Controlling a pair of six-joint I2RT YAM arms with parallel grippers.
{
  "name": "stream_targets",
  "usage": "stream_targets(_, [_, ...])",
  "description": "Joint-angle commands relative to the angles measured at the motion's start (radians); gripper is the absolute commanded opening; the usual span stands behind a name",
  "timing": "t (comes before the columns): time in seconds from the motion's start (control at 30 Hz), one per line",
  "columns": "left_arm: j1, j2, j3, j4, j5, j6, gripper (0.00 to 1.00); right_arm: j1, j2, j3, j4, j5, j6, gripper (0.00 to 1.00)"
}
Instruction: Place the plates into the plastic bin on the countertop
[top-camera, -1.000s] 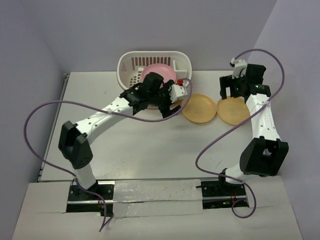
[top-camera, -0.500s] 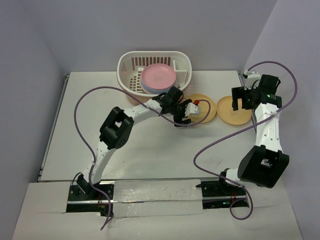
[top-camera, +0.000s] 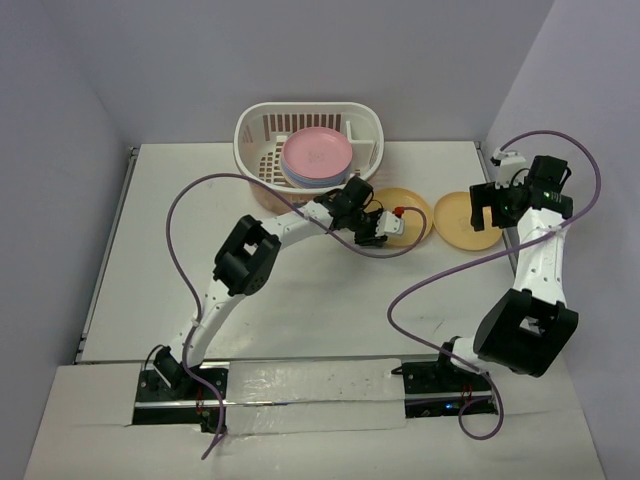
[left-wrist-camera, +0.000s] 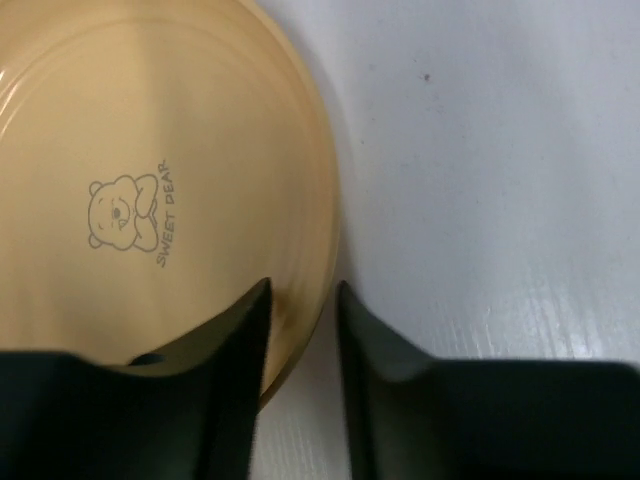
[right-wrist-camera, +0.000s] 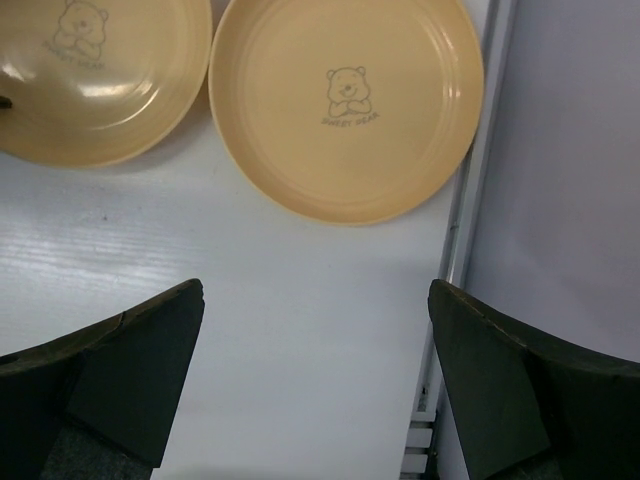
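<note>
A stack topped by a pink plate (top-camera: 317, 152) is being held in the plastic bin (top-camera: 250, 135). The rim of the left yellow plate (left-wrist-camera: 150, 150) is being straddled by the left gripper (left-wrist-camera: 300, 290); a pinch cannot be told. The right gripper (right-wrist-camera: 315, 295) is being held spread over bare countertop (right-wrist-camera: 250, 330), near the right yellow plate (right-wrist-camera: 345, 105) at the edge.

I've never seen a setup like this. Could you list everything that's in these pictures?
Plastic bin: one, cream-white with slotted sides, at the back of the countertop.
Pink plate: one, on top of the stack in the bin.
Plates beneath it: lilac-blue edges show, count cannot be told.
Sweet Bear plates: two, yellow-orange, side by side right of the bin.
Countertop: one, white.
Walls: pale lilac, around the countertop.
Cables: two, purple, one per arm.
Arms: two, white and black.
Left end effector: black, straddling the left Sweet Bear plate's rim.
Right end effector: black, wide open, near the right plate.
</note>
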Motion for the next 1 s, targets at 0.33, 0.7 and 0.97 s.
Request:
stream_targets(0.33, [-0.092, -0.377, -0.334, -0.208, 0.123, 0.016, 0.0, 0.044, 0.185, 0.022, -0.067, 0.05, -0.265, 0.9])
stream_targets(0.7, [-0.092, -0.81, -0.393, -0.286, 0.349, -0.335, 0.0, 0.187, 0.364, -0.041, 0.093, 0.139, -0.344, 0.65])
stream_targets(0.97, [-0.082, -0.918, -0.32, -0.342, 0.371, -0.477, 0.0, 0.219, 0.483, 0.01, 0.08, 0.139, -0.409, 0.65])
